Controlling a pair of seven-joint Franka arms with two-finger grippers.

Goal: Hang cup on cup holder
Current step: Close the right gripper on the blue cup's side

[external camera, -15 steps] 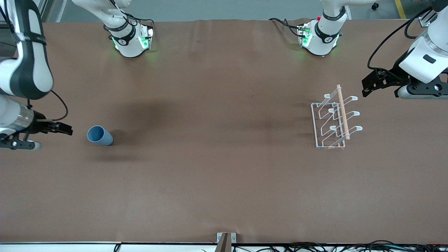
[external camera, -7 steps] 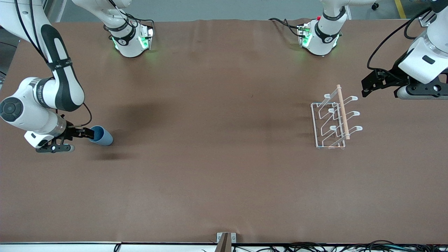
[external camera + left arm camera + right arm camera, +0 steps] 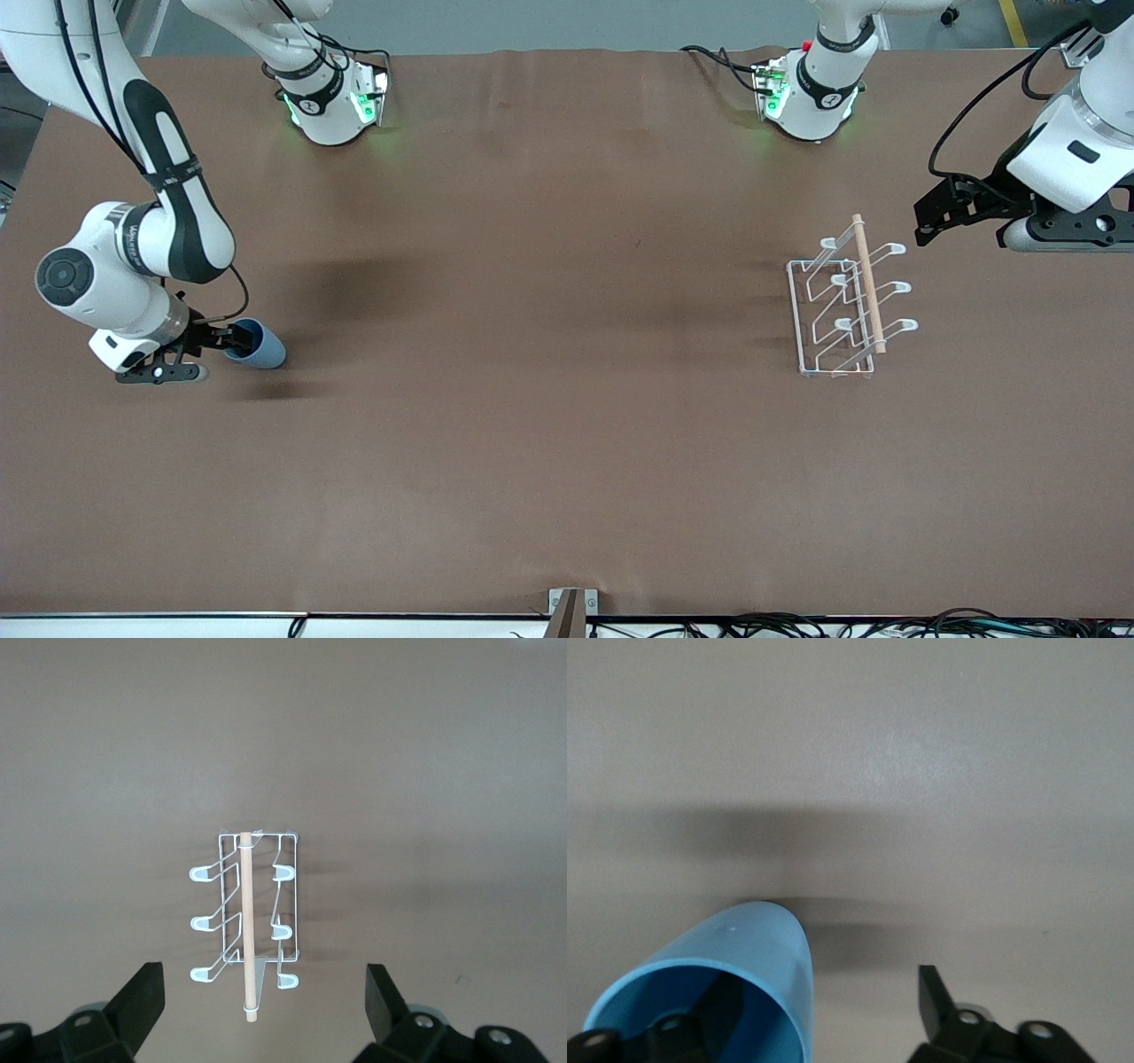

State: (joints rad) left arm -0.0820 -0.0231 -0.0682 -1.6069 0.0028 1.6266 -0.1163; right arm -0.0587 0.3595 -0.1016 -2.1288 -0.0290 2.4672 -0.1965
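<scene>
Right gripper (image 3: 232, 340) sits low at the mouth of the cup (image 3: 258, 346), and from the right wrist view I can see 1 finger (image 3: 709, 1014) reaching inside the blue wall (image 3: 757, 948) while the other finger (image 3: 935, 992) stands outside it, so the jaws straddle the rim with a gap on the outer side; I judge nothing is gripped yet. I read that placement as a rim pinch: the cup stands upright on the table (image 3: 532, 425) at the right arm's end, mouth turned toward the gripper, so the wall is the easiest thing to bite, and a hold there should leave the open end free to go over a prong. Left gripper (image 3: 926, 221) hangs in the air beside the cup holder (image 3: 846, 306), its jaws spread wide and empty, with the rack framed between its fingers (image 3: 142, 997) in the left wrist view; I take it that this arm waits. The cup holder stands upright at the left arm's end, well apart from the cup, its wooden dowel (image 3: 247, 926) running along the top and its prongs turned up, which I judge is what lets an inverted cup drop on and stay. Counting: 1 cup, 1 rack, 1 dowel, 6 looped prongs in 2 rows of 3, all bare, 2 arms and 2 grippers. Hanging is not yet begun.
</scene>
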